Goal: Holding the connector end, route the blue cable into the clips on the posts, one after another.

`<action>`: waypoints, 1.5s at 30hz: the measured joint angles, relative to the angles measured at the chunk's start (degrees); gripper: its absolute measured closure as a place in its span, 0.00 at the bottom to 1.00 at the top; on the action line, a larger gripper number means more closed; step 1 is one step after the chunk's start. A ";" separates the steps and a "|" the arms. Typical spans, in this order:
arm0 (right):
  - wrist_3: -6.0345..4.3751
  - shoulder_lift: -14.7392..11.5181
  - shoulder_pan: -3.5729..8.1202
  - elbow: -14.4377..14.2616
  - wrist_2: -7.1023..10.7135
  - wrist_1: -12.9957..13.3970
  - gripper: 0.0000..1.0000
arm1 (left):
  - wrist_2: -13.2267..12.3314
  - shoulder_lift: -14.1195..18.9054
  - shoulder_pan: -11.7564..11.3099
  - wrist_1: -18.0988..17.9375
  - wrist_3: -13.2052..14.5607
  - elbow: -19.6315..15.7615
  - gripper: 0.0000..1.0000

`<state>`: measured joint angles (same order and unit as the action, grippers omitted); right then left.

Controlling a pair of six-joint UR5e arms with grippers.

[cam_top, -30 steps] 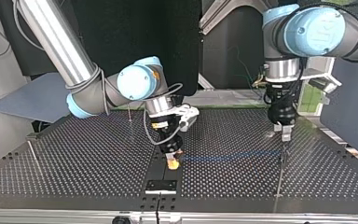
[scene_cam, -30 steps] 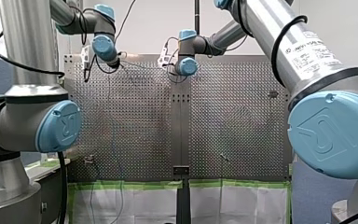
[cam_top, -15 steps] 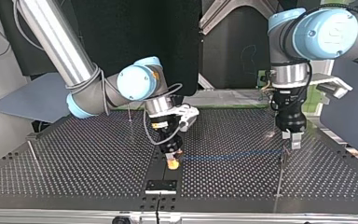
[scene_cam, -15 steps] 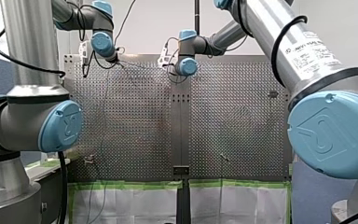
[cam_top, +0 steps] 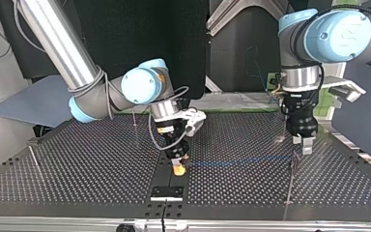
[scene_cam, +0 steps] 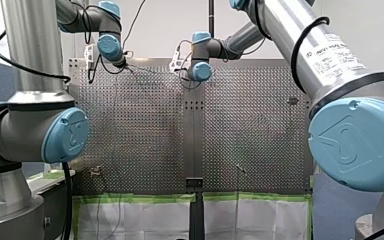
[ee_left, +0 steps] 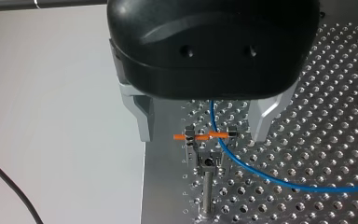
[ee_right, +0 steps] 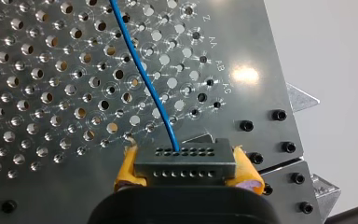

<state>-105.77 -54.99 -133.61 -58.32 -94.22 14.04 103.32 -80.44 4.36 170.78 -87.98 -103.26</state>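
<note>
In the right wrist view my right gripper (ee_right: 185,175) is shut with its yellow pads on the grey connector (ee_right: 185,162). The blue cable (ee_right: 142,74) leaves the connector and runs ahead over the perforated plate. In the top view it stretches low from my right gripper (cam_top: 178,166) at mid-table to a thin post (cam_top: 292,166) at the view's right. My left gripper (cam_top: 303,145) hangs just above that post. Its metal fingers (ee_left: 142,119) stand open on either side of the post's clip (ee_left: 208,139), which has orange parts. The cable (ee_left: 242,165) crosses the clip head; whether it is seated I cannot tell.
More thin posts stand in the top view at the far left (cam_top: 34,155) and behind my right arm (cam_top: 134,118). A black bracket (cam_top: 166,192) sits at the table's near edge in the middle. The table (cam_top: 77,164) ends close beside the clipped post.
My left arm shifted to the top view's right and a little lower, settling over the post. It has hardly moved in the last half second. My right arm and the connector stayed put.
</note>
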 joint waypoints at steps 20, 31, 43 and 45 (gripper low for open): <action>0.09 0.07 -0.09 -0.01 0.61 0.02 1.00 | -0.01 0.08 0.11 0.26 -0.12 0.00 0.00; 0.11 0.15 -0.45 0.00 0.60 0.03 1.00 | -1.53 0.75 0.71 0.34 0.55 -0.01 0.00; 0.02 0.17 -0.74 -0.01 0.61 -0.05 1.00 | -6.63 0.81 1.26 0.90 1.46 0.01 0.00; 0.01 0.17 -0.74 0.00 0.61 -0.05 1.00 | -7.19 0.37 1.60 0.94 1.52 0.01 0.00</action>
<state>-105.75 -54.81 -134.35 -58.32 -93.61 13.99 96.12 -80.07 5.97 171.72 -86.46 -103.25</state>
